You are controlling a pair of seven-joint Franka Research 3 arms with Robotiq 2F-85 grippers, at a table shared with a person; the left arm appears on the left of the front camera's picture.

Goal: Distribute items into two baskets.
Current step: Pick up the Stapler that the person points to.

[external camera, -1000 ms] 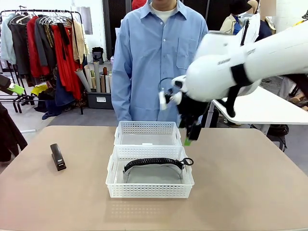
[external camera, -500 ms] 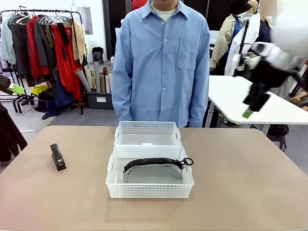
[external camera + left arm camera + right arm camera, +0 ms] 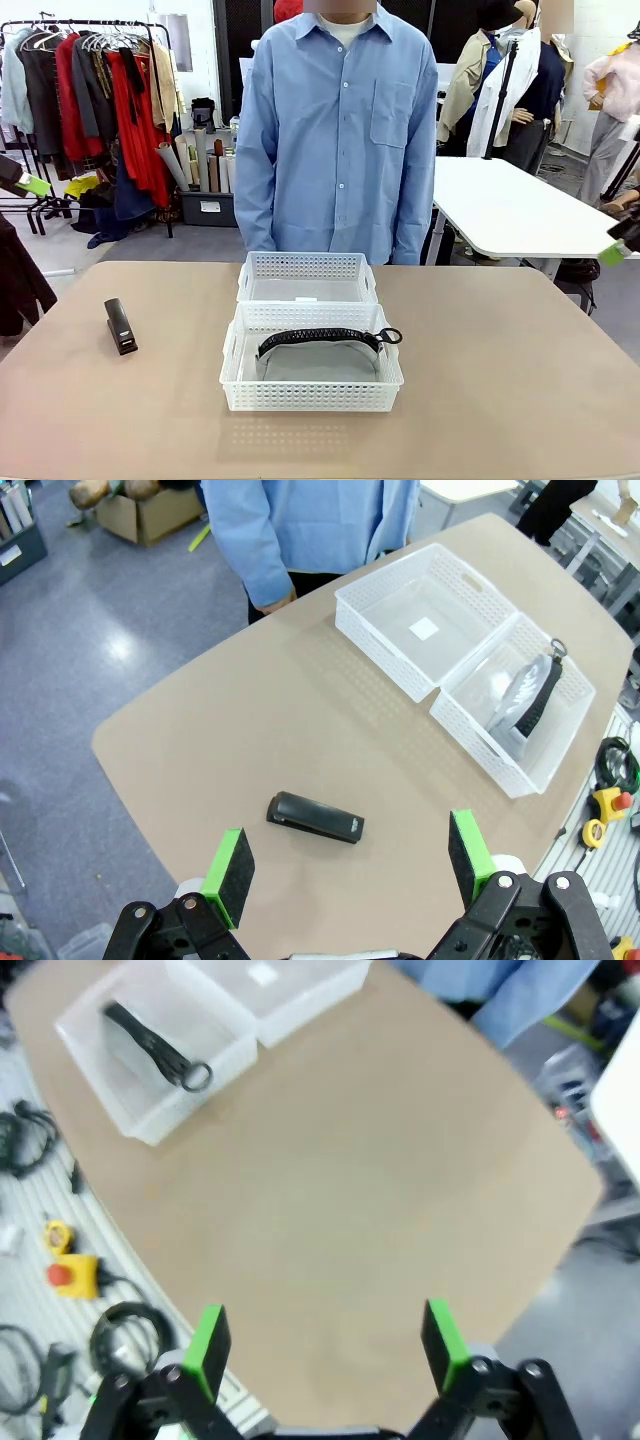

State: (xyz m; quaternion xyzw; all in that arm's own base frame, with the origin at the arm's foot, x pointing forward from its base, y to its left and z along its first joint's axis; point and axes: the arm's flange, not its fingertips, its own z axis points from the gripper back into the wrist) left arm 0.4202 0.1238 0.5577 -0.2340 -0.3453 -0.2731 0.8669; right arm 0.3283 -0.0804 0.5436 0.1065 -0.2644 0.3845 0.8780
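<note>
Two white baskets stand end to end at mid-table. The near basket [image 3: 310, 396] holds the grey pouch [image 3: 318, 362], its black zipper and ring pull on top. The far basket [image 3: 305, 266] is empty apart from a white label. The black stapler [image 3: 121, 326] lies on the table at the left. My left gripper [image 3: 350, 865] hangs open high above the stapler [image 3: 315, 818], with nothing between its pads. My right gripper [image 3: 325, 1345] is open and empty, high over the table's right side, away from the pouch's basket [image 3: 90, 1032].
A person in a blue shirt [image 3: 335, 130] stands at the far edge, just behind the baskets, with arms down. The tan table top [image 3: 500, 380] lies bare to the right of the baskets. A green fingertip [image 3: 612, 254] shows at the right edge of the front view.
My right arm has swung from just above the baskets up and off to the right, leaving the front view almost entirely. The pouch, the stapler and the baskets have not moved.
</note>
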